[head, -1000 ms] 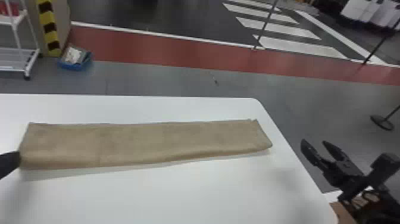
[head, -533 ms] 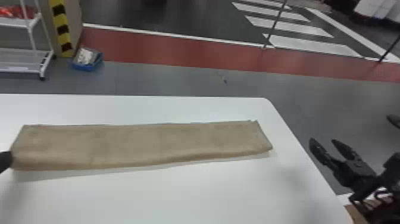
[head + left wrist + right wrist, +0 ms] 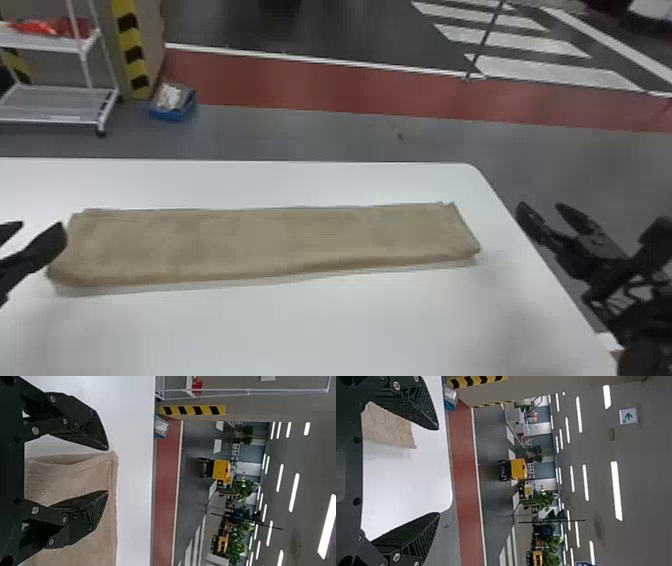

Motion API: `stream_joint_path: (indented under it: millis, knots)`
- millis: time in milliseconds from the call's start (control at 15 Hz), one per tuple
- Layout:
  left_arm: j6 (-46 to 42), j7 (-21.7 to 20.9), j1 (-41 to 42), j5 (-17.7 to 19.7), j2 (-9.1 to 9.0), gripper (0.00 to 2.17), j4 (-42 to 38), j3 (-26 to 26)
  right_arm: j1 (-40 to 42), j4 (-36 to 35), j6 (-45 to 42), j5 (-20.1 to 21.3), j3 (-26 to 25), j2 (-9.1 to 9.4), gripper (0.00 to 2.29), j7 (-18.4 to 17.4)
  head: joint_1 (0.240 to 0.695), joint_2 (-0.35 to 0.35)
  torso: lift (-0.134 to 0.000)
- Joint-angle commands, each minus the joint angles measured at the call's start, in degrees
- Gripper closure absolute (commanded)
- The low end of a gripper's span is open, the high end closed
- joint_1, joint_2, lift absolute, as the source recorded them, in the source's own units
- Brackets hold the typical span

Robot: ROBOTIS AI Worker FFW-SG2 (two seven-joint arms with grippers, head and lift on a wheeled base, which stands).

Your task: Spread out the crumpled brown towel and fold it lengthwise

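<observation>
Towel (image 3: pixel 270 242) lies on white table (image 3: pixel 320 330) above grey floor (image 3: pixel 310 135).

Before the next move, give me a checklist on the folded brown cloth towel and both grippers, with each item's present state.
1. Towel spread out and folded into a long strip: ok.
2. Whole strip resting on the white table: ok, its right end lies inside the table edge.
3. Layers closed together at the towel's left end: not ok, they gape a little.
4. Left black gripper open: ok, fingers apart.
5. Left gripper free of contact with the towel: cannot tell, one finger overlaps it in view.
6. Right black gripper open and away from the towel: ok, out past the table's right edge.
</observation>
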Motion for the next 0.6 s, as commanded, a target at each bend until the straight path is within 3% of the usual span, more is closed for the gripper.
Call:
stream_joint_path:
  millis: [0,133,333,400,467,533]
  knots:
    - [0.24,-0.03,-4.17,-0.05,0.31,0.04,3.07,-0.86,-5.36,3.94,2.61,3.06,1.8,-0.09,0.13,0.02,0.695,-0.215,-0.124]
    - [0.94,-0.12,-7.34,-0.23,0.48,0.04,6.23,-1.92,-8.79,7.11,4.36,7.02,3.21,-0.53,0.13,0.98,0.695,-0.195,-0.124]
    - [1.64,-0.03,-10.32,-0.76,1.19,0.05,9.31,-3.15,-12.39,12.91,5.07,9.3,6.2,-3.34,0.13,4.24,0.695,-0.18,-0.124]
    - [2.35,-0.03,-10.94,-0.93,1.19,0.05,9.92,-3.67,-13.8,14.58,7.18,9.83,6.46,-4.13,0.13,7.49,0.695,-0.177,-0.124]
    - [3.93,-0.03,-11.73,-1.28,1.27,0.05,10.19,-3.76,-15.91,17.21,8.58,10.8,6.11,-5.01,0.13,13.03,0.695,-0.173,-0.124]
    - [5.86,-0.03,-12.43,-1.46,1.36,0.05,10.36,-3.76,-16.79,18.53,8.76,11.68,6.11,-5.62,0.13,15.31,0.695,-0.16,-0.124]
